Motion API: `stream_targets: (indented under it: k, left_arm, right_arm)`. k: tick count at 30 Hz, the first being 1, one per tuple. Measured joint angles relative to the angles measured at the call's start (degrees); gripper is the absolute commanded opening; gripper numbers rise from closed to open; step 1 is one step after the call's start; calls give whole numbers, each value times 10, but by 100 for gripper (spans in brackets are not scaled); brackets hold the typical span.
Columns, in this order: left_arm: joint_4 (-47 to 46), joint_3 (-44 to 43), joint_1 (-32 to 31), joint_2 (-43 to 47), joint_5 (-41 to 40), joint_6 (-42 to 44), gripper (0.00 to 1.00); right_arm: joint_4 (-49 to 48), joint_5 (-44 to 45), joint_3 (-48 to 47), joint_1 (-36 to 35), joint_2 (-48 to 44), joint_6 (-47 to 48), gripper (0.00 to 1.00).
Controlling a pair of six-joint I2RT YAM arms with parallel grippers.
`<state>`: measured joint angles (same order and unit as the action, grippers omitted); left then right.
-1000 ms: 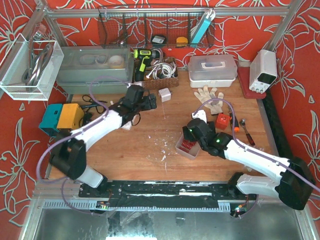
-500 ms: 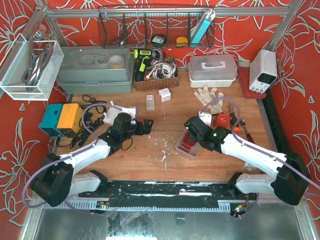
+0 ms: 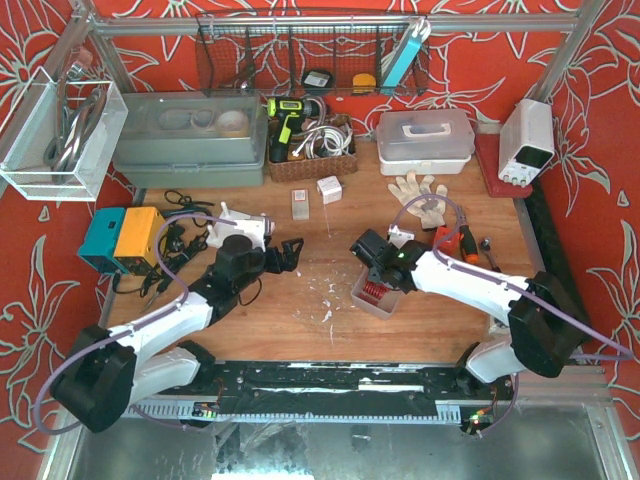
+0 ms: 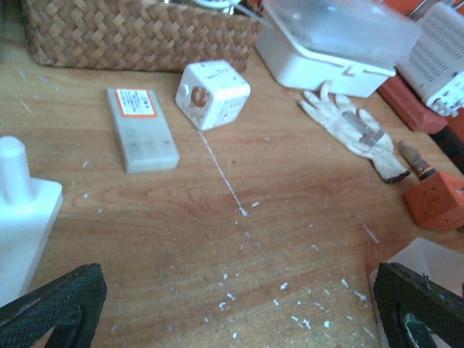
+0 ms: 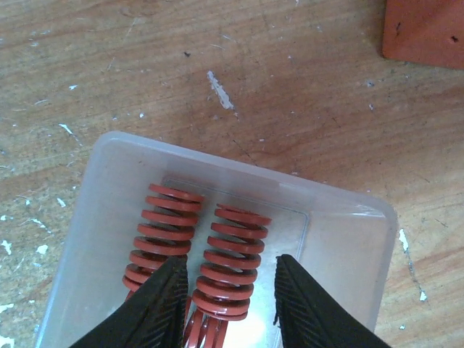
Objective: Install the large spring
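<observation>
Two red coil springs lie side by side in a clear plastic tray (image 5: 348, 239), which the top view shows right of centre (image 3: 384, 305). My right gripper (image 5: 232, 279) reaches down into the tray with its jaws drawn in around the right-hand large spring (image 5: 233, 254). The left finger sits between the two springs, and a thin gap still shows at the right finger. The other spring (image 5: 163, 228) lies just left of it. My left gripper (image 4: 239, 297) hovers wide open over bare wood, holding nothing. Beside it stands a white block with an upright peg (image 4: 14, 196).
A white cube (image 4: 212, 94), a flat white box (image 4: 141, 129), a work glove (image 4: 355, 127) and an orange block (image 4: 438, 199) lie on the wood. A wicker basket (image 4: 130, 32) and a lidded white box (image 4: 333, 36) stand at the back.
My right gripper came down into the tray and its jaws closed in from wide open around the right spring. My left arm drew back from the far centre towards the near left.
</observation>
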<state>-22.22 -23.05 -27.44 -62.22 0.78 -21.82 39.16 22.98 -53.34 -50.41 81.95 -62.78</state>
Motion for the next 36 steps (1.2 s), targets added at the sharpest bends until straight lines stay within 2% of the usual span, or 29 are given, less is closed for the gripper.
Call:
stream_targets:
  k: [30,33,36]
  left_arm:
    - [-8,11,0,42,-37,-1,100]
    - [-8,11,0,42,-38,-1,100]
    - [-8,11,0,42,-41,-1,100]
  right_arm:
    - [-4,-44,-25,18,152,-64,38]
    - [-4,-44,-30,20,156,-64,35]
    - [-6,-44,-30,21,157,-60,26]
